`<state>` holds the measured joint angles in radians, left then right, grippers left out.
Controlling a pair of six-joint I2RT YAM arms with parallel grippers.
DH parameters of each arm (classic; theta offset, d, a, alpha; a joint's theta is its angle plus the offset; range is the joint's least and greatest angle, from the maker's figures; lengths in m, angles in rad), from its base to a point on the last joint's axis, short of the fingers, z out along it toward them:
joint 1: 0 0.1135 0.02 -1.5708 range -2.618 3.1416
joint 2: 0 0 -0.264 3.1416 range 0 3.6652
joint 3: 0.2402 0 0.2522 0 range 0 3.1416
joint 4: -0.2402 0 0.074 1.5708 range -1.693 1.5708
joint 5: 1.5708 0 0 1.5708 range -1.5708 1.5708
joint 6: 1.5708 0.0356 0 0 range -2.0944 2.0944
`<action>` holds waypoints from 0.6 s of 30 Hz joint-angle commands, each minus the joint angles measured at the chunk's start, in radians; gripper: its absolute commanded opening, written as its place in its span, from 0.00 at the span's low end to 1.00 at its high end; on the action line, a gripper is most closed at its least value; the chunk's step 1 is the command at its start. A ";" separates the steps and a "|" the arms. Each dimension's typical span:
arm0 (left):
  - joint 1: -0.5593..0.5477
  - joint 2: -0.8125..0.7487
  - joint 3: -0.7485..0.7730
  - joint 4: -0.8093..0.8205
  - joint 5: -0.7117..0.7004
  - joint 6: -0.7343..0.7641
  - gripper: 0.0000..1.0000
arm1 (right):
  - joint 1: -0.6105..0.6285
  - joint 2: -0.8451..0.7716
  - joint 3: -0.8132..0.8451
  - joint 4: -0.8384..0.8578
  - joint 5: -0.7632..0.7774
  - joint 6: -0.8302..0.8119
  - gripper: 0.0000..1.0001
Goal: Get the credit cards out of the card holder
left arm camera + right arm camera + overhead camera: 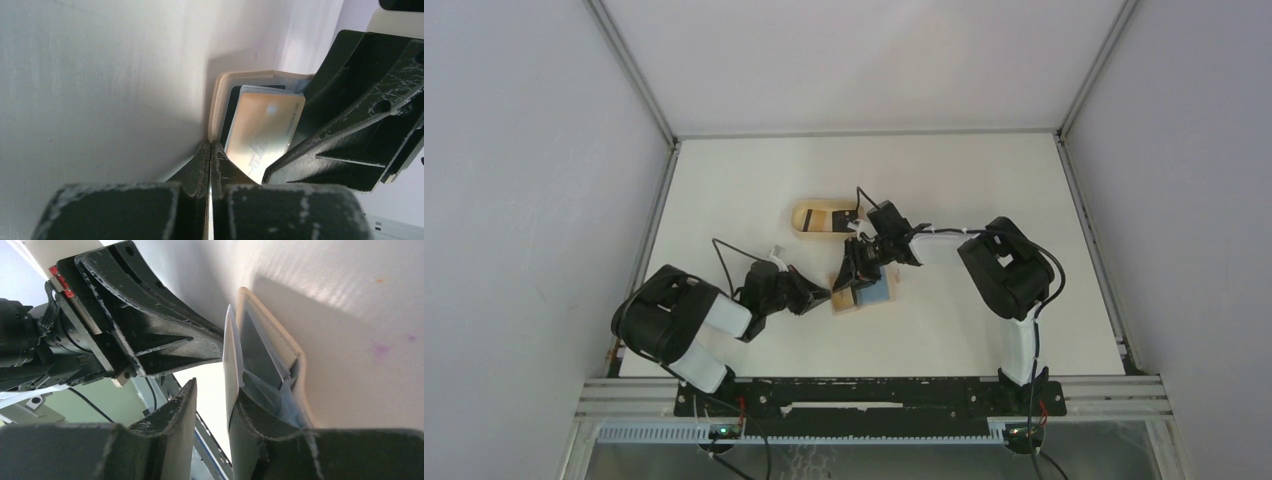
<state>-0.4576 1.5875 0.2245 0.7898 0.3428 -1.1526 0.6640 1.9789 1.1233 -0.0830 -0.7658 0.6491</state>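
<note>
from above, the black left gripper (822,298) and the black right gripper (861,272) meet over the small flat tan-beige folding card holder (876,293) and cover much of it. only a tan strip and a blue panel show beside the fingers. the closure tab cannot be made out in any view. the oval light-wood tray (800,215) lies just beyond, on the far side. its right end is hidden by the right arm's wrist, and its dark-and-tan contents are too small to identify.

the card holder lies open near the middle of the white table (984,180), between the two grippers and on the near side of the tray. in the left wrist view its rounded tan rim frames the pocket, where a pale silver-gold card (262,132) sits in front of a darker one. the printing on the card is blurred, and its lower right corner is cut off by the right gripper's finger.

left gripper: jaws clenched on the tan edge of the card holder, with no gap between the fingers.

right gripper: jaws parted. in the right wrist view one finger (250,440) rests against the thin edge of the card at the pocket mouth. the other finger stands clear of the card with an open gap. whether the first finger reaches inside the pocket cannot be told.
</note>
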 commanded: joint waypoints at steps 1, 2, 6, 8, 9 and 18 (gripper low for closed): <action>-0.001 -0.015 -0.015 -0.026 -0.017 0.017 0.00 | 0.041 0.006 0.003 0.113 -0.054 0.060 0.35; -0.002 -0.017 -0.016 -0.026 -0.018 0.017 0.00 | 0.042 0.005 0.003 0.110 -0.053 0.060 0.34; -0.001 -0.026 -0.023 -0.030 -0.023 0.016 0.00 | 0.024 -0.016 0.003 0.050 -0.040 0.023 0.31; -0.002 -0.026 -0.025 -0.031 -0.024 0.016 0.00 | 0.008 -0.033 0.003 0.009 -0.030 -0.004 0.31; -0.001 -0.026 -0.027 -0.031 -0.026 0.016 0.00 | -0.001 -0.043 0.003 -0.010 -0.027 -0.019 0.31; -0.001 -0.013 -0.022 -0.031 -0.023 0.014 0.00 | -0.096 -0.124 -0.064 -0.110 -0.011 -0.110 0.30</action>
<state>-0.4572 1.5764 0.2226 0.7753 0.3355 -1.1526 0.6006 1.9358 1.0851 -0.1547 -0.7677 0.5961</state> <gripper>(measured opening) 0.006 0.304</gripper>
